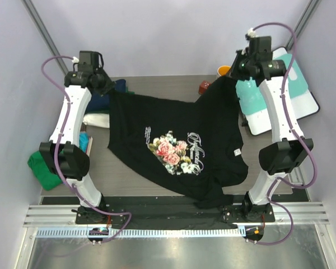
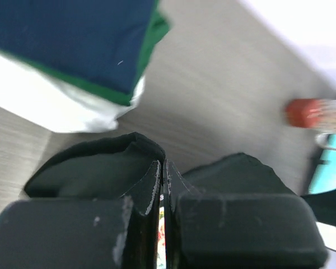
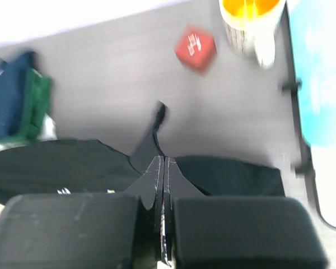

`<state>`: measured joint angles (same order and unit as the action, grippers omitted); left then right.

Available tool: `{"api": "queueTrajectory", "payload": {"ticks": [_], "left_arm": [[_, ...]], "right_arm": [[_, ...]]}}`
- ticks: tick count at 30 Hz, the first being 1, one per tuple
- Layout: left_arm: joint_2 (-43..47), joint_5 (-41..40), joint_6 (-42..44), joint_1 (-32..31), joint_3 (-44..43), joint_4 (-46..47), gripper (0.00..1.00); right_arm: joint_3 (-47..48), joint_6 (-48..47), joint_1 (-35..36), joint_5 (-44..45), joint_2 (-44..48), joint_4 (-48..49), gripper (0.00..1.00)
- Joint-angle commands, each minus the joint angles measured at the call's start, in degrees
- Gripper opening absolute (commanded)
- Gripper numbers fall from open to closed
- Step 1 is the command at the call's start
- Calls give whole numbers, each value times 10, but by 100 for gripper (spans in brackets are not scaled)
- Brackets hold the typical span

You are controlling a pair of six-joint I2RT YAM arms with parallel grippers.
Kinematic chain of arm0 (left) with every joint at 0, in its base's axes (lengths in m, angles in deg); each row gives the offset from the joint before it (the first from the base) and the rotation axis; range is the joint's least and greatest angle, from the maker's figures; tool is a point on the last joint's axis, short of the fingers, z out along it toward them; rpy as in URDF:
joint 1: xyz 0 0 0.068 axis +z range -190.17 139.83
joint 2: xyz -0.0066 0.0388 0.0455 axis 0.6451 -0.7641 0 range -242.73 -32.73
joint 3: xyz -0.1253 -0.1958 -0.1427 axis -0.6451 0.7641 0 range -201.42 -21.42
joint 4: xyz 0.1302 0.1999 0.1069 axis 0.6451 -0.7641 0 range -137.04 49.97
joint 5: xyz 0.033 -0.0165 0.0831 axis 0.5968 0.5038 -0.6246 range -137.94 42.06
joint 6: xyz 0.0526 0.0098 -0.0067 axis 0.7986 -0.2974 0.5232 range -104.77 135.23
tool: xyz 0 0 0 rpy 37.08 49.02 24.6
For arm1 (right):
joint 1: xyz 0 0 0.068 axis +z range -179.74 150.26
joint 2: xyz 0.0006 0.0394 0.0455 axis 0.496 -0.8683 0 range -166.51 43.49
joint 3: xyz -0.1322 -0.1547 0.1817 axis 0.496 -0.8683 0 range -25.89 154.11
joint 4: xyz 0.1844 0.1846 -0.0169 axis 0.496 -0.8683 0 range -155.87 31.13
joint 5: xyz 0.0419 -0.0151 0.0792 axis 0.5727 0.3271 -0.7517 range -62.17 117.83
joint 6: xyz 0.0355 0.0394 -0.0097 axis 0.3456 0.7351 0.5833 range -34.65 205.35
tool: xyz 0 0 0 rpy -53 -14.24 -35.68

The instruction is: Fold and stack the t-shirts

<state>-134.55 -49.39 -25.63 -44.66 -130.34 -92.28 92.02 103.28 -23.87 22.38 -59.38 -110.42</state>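
Blk tee (image 1: 157,115): script (image 1: 195,147) illegible, wht tag (image 1: 236,152).

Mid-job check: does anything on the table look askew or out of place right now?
Yes. The black t-shirt lies skewed: the left gripper and right gripper pinch its far edge, yet its near end is bunched and spills over the table's near edge, by the right arm's base.

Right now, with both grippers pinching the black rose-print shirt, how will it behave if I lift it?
Probably floppy: the black t-shirt sags and wrinkles between the left gripper and right gripper. Likely light, since small pinches of cloth carry its far edge. Its bunched near edge may drag.
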Motion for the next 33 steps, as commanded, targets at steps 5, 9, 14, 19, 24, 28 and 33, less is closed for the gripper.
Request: {"api": "queueTrajectory", "payload": {"ticks": [5, 9, 14, 19, 24, 28, 33], "left_arm": [[1, -29, 11, 4, -141, -21, 0], [-34, -48, 26, 4, -219, -81, 0], [40, -45, -6, 4, -143, -40, 0], [96, -38, -12, -3, -126, -44, 0], [226, -68, 17, -3, -87, -44, 0], [339, -81, 27, -3, -13, -29, 0], [392, -113, 42, -3, -39, -70, 0]], "right_arm": [[223, 33, -23, -82, -86, 29, 1], [324, 57, -26, -112, -132, 29, 1], [288, 78, -34, -127, -71, 79, 1], [289, 93, -49, -172, -11, 95, 1], [285, 127, -89, -249, 70, 124, 1], [294, 133, -110, -247, 132, 128, 1], [301, 152, -130, -251, 167, 134, 1]]}}
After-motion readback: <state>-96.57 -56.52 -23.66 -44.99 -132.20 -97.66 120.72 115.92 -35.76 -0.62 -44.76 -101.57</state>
